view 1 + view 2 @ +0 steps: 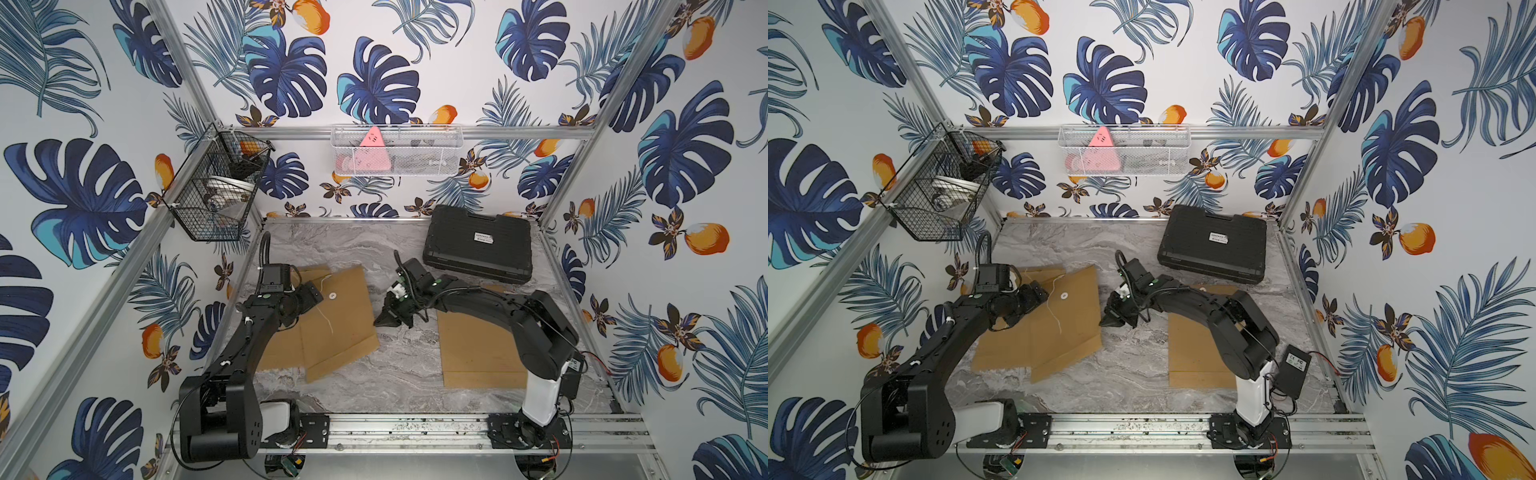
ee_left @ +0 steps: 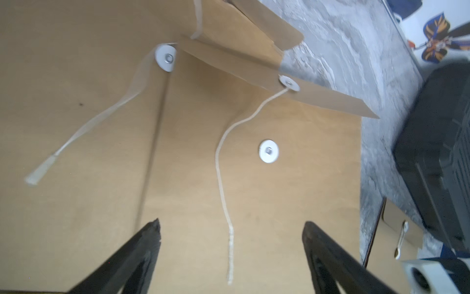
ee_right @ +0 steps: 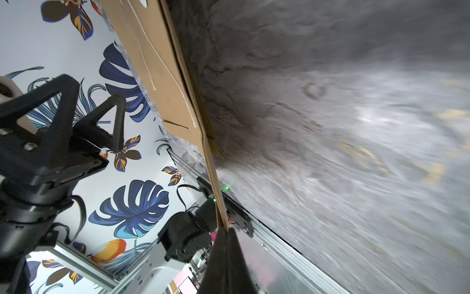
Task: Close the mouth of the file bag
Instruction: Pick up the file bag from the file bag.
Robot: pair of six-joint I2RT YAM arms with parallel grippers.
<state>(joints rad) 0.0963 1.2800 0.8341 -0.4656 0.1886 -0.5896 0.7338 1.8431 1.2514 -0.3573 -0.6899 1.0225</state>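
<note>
**Right gripper pinching the file bag's edge while the left gripper is hovering open above it**

On the marble table (image 1: 395, 374), the file bag (image 1: 345, 316) is lying left of centre and overlapping a second bag (image 1: 278, 345). Its flap (image 2: 229, 63) is standing up off its face, and its string (image 2: 221, 163) is trailing loose past the white button (image 2: 268, 151). The left gripper (image 2: 232, 224) is hanging over the bag with its fingers spread wide, touching nothing. The right gripper (image 3: 225, 233) is squeezing its fingers together on the bag's raised edge nearest the right arm. A third bag (image 1: 473, 353) is lying beneath that arm. Farther back, a black case (image 1: 478, 245) is sitting shut, and a black basket (image 1: 195, 216) and a white basket (image 1: 436, 162) are hanging on the walls.
</note>
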